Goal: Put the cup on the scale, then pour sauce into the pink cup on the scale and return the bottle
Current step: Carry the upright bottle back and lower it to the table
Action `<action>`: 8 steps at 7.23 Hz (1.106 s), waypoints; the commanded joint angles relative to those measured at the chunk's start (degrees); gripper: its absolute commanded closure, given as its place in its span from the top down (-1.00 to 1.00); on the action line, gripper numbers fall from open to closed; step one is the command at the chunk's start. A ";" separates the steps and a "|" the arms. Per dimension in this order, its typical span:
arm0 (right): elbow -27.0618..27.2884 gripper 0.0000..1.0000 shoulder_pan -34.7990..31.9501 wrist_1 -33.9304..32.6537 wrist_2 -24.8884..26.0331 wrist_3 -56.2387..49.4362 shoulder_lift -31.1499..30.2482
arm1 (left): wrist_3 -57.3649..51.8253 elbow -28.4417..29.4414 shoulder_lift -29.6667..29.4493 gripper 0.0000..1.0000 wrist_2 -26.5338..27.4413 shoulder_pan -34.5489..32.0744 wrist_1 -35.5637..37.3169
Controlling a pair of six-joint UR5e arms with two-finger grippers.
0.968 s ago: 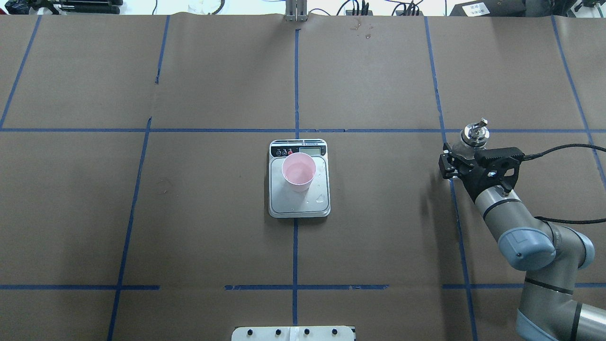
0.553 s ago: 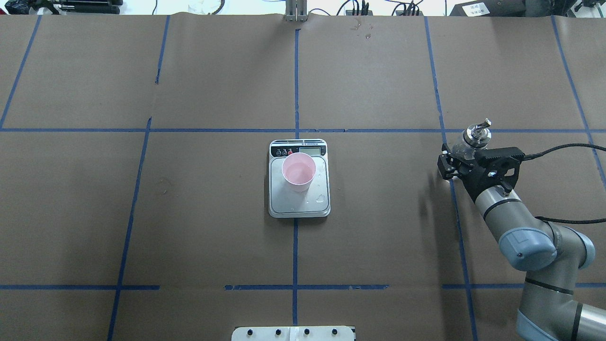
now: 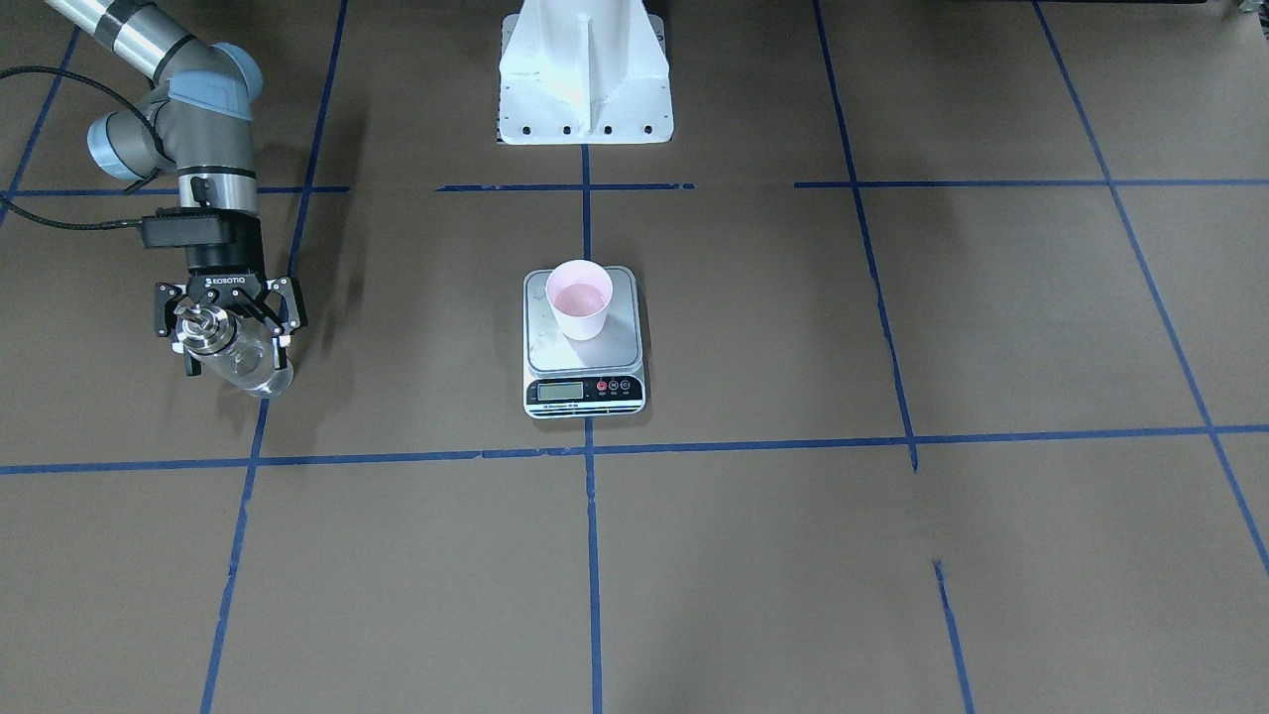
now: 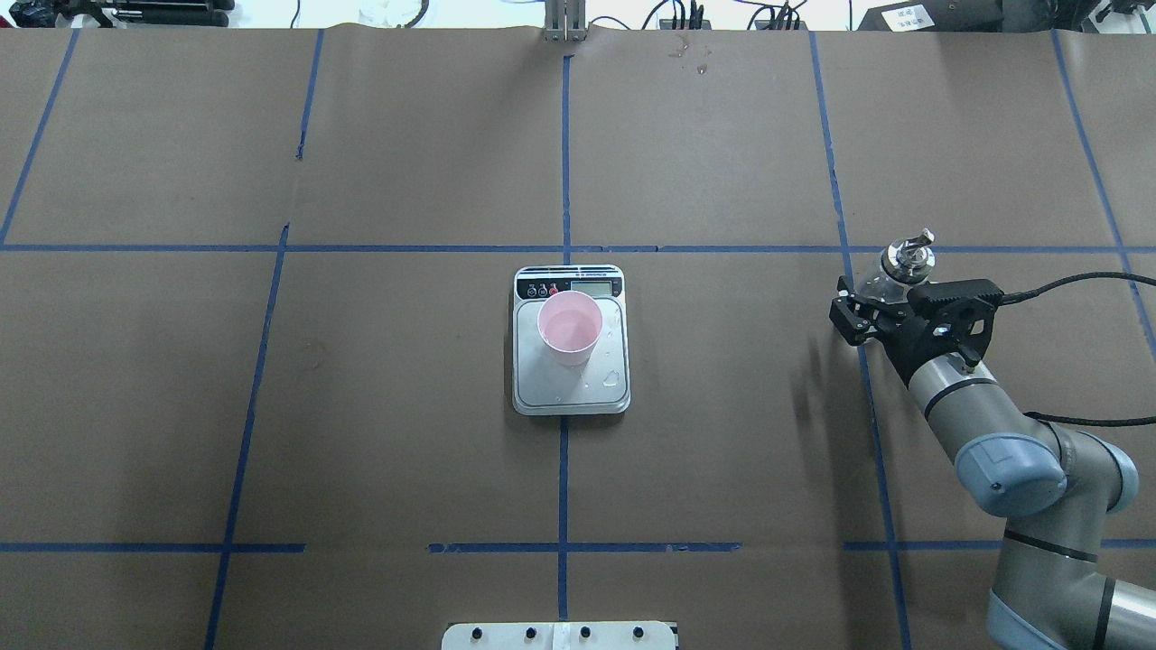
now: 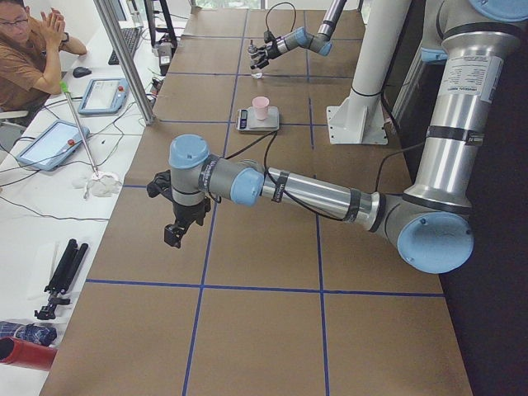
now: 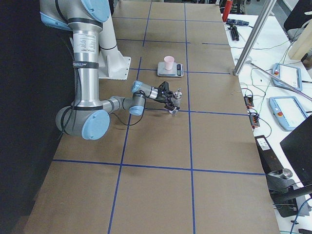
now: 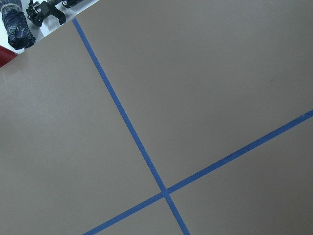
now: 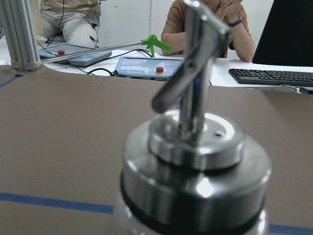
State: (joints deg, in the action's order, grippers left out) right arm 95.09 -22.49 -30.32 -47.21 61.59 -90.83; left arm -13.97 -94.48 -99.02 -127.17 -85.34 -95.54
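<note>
The pale pink cup (image 4: pixel 570 327) (image 3: pixel 580 297) stands upright on the silver scale (image 4: pixel 571 390) (image 3: pixel 585 390) at the table's middle. Something wet shines low inside the cup, but the clear sauce is hard to make out. The clear glass bottle (image 4: pixel 907 255) (image 3: pixel 238 357) with its silver spout cap (image 8: pixel 195 156) stands upright on the table at the right. My right gripper (image 4: pixel 874 293) (image 3: pixel 230 345) is open, its fingers on either side of the bottle with gaps showing. My left gripper (image 5: pixel 175 235) hovers high over bare table far to the left; I cannot tell whether it is open or shut.
A few drops (image 4: pixel 614 377) lie on the scale's platform. The white robot base (image 3: pixel 585 69) stands behind the scale. A person (image 5: pixel 25 49) sits beyond the table's far edge with tablets (image 5: pixel 103 92) and a keyboard (image 8: pixel 271 76). Blue tape lines cross the brown table.
The right gripper's fingers have spread off the bottle and the hand has drawn back slightly. The bottle, cup and scale stay put.
</note>
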 commanded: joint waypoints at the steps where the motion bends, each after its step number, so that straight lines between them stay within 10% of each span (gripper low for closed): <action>1: 3.06 0.99 -0.01 0.00 -0.94 -0.07 -2.49 | 0.00 0.00 -0.03 1.00 0.00 0.00 0.00; 8: 4.22 0.99 1.21 -0.09 -1.22 0.55 -3.56 | 0.00 0.00 -0.03 1.00 0.00 0.00 0.00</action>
State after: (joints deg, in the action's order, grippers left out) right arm 99.29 -21.72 -30.41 -48.59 61.94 -94.31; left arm -13.97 -94.48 -99.05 -127.17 -85.33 -95.54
